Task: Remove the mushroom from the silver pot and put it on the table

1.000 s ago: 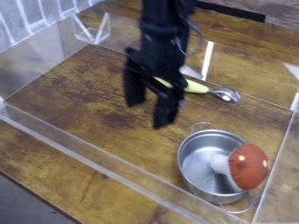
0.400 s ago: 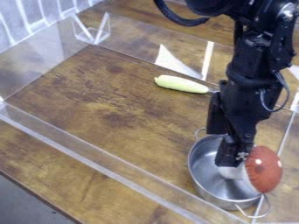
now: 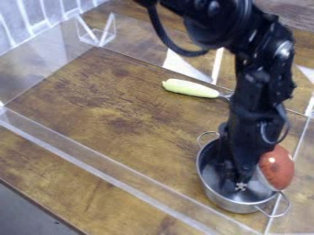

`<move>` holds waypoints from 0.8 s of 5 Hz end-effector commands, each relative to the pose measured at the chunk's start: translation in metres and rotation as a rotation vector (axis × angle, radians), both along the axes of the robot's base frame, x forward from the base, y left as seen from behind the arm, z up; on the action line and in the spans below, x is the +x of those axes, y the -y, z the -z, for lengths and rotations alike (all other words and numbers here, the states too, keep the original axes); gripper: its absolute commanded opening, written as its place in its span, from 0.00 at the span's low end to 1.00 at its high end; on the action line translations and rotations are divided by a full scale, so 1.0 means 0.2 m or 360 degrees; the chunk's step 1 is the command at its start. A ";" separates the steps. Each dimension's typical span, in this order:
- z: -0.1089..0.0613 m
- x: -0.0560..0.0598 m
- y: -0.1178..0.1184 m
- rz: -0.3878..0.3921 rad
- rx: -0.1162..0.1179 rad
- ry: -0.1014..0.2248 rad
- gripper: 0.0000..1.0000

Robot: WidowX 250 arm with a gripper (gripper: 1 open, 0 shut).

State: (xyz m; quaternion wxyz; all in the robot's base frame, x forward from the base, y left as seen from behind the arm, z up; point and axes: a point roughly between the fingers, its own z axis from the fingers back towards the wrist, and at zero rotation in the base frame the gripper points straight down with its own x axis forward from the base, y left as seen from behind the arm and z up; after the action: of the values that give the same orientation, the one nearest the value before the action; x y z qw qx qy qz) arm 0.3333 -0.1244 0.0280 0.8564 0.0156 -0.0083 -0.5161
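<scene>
Taking the silver pot (image 3: 240,188) as the landmark: there is one pot, one mushroom (image 3: 278,169), one yellow-green spoon handle (image 3: 192,88), one robot arm and one gripper (image 3: 236,180) in view.

Far to the left of the pot the table (image 3: 110,101) lies bare, a dark brown plank surface with plain grain, fenced by clear acrylic walls (image 3: 73,151) on all visible sides. Up and to the left of the pot, well apart from it, the yellow-green handle lies flat on the wood, its long axis running roughly left to right; its right end passes behind the arm and is hidden.

The arm comes down from the top of the picture, black and jointed, and ends inside the pot. The gripper points down into the pot's bowl, just left of the mushroom. Its fingertips are dark against the shiny steel and blurred, so I cannot tell how wide the jaws stand or whether they touch the mushroom.

The pot is small, round and bright steel, near the table's lower right corner, with thin wire loop handles on its rim.

The mushroom rests at the pot's right side, leaning on the rim. Its red-brown cap is rounded and glossy; the stem is hidden.
</scene>
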 end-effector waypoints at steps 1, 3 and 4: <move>-0.10 0.08 -0.05 -0.0052 -0.0051 0.0096 0.00; -0.20 0.10 -0.08 -0.0154 -0.0051 0.0105 0.00; -0.28 0.09 -0.09 -0.0224 -0.0043 0.0121 0.00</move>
State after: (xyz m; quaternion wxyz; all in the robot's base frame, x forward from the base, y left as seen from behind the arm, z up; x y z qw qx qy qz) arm 0.3426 -0.1102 0.0507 0.8866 0.0140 0.0029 -0.4623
